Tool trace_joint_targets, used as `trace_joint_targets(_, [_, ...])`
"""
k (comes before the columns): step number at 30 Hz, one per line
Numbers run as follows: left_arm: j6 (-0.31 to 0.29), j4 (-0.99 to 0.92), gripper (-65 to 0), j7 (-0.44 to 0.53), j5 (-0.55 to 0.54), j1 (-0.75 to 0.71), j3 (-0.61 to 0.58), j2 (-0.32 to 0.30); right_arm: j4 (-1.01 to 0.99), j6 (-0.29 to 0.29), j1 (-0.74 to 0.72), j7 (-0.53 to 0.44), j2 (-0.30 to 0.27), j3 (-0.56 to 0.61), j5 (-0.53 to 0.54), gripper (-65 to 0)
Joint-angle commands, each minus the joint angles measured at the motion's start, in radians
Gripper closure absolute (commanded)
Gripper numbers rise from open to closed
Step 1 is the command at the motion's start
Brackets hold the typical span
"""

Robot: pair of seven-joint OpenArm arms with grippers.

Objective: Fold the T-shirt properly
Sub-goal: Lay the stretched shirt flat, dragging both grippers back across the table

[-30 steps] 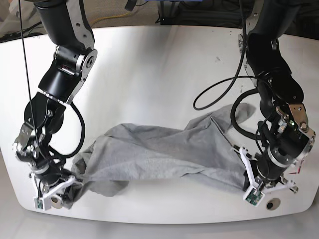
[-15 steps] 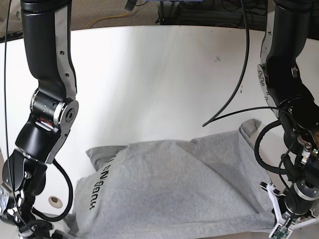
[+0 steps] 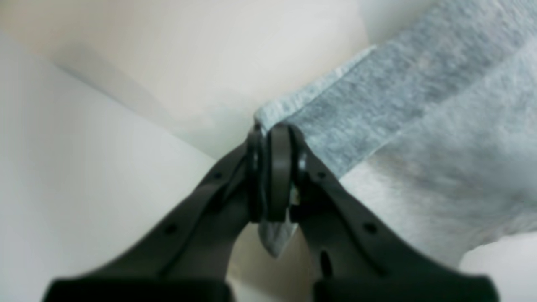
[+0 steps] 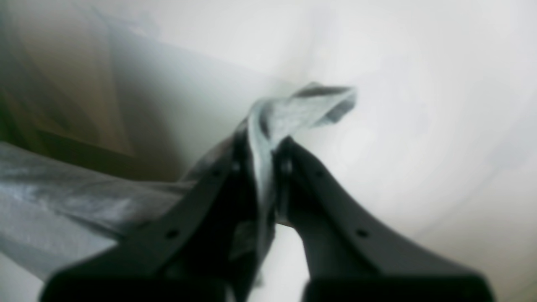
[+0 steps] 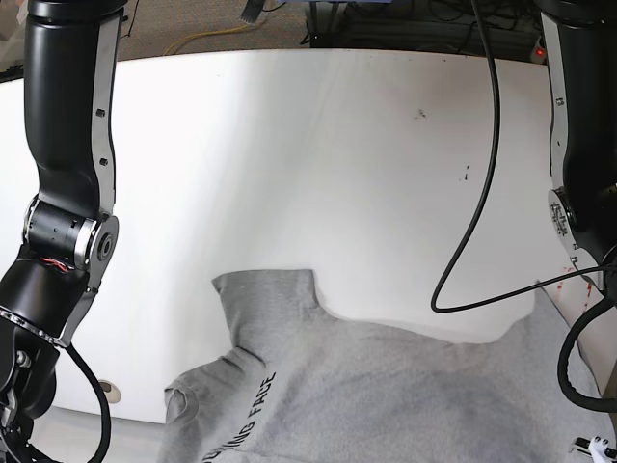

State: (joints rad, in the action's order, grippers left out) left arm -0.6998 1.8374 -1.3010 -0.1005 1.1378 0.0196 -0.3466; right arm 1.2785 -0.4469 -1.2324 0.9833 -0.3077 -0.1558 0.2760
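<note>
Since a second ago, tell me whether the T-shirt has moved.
Yes. The T-shirt has risen toward the camera, now hanging over the white table's near edge.

T-shirt (image 5: 386,386) cut off below; its dark lettering (image 5: 253,410) partly cropped.

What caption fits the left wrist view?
Left hand shut on the T-shirt's collar end above the table.

A: What lettering can be read in the base view?
B: Dark capital letters printed on the grey T-shirt (image 5: 386,386), running up its left part; the upper word reads "FACE". The letters below it are cut off by the lower edge of the view and cannot be read.
A: And the two wrist views?
B: No legible text there.
</note>
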Motion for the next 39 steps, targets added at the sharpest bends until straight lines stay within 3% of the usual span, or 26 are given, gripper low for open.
trace_joint_targets(1, [0.002,0.008,-0.3,0.008,0.009,0.031,-0.007,-0.006,0.056,0.004,-0.024,-0.004,-0.017,-0.005,-0.001,-0.2])
trace_joint_targets(9, [0.002,0.084,-0.3,-0.085,0.009,-0.063,-0.065,-0.004,0.272,0.003,0.201,0.009,-0.063,-0.014,-0.002,-0.2])
trace_joint_targets(19, [0.002,0.175,-0.3,-0.095,0.008,-0.394,-0.111,-0.001,0.527,0.003,0.587,0.01,-0.067,-0.15,-0.002,-0.2])
trace_joint_targets(27, [0.002,0.176,-0.1,-0.095,0.011,-0.643,-0.103,-0.006,0.688,0.003,0.891,0.009,0.011,-0.255,-0.002,-0.2])
trace_joint_targets(34, [0.002,0.176,-0.1,-0.095,0.011,-0.878,-0.051,-0.039,0.74,0.003,1.115,0.007,0.112,-0.348,-0.001,-0.2])
trace_joint_targets(39, [0.002,0.173,-0.1,-0.038,0.014,-1.04,-0.025,-0.118,0.74,0.003,1.221,0.007,0.187,-0.437,0.001,-0.2])
